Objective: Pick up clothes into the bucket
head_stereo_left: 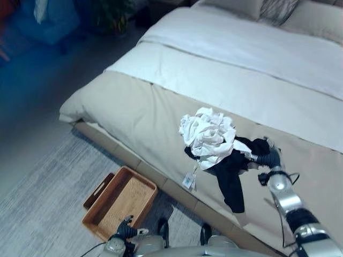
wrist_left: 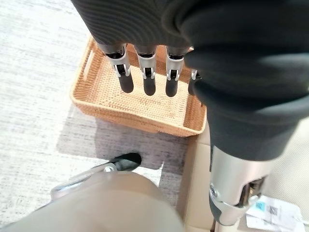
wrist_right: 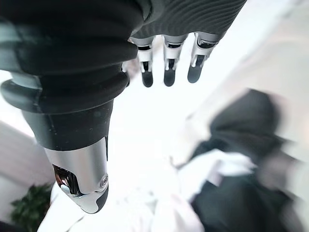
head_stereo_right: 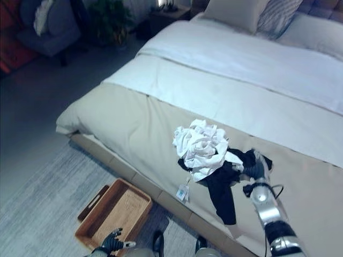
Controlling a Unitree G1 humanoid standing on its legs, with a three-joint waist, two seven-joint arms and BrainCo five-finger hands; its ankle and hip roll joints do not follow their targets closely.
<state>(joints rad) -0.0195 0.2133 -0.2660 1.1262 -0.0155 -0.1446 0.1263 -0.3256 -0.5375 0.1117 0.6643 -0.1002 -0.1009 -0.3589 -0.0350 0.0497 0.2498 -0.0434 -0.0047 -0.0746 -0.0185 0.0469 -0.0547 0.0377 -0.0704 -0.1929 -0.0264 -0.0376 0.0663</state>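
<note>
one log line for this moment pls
right hand: open, beside clothes pile on bed | left hand: open, idle over wicker basket | basket: holds no clothes | phase: reaching

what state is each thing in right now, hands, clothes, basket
right hand: open, fingers straight, above the clothes, holding nothing
left hand: open, over the basket, holding nothing
white garment: crumpled on the bed, on top of the black one
black garment: lying on the bed, partly under the white one
wicker basket: upright on the floor beside the bed, nothing in it
</note>
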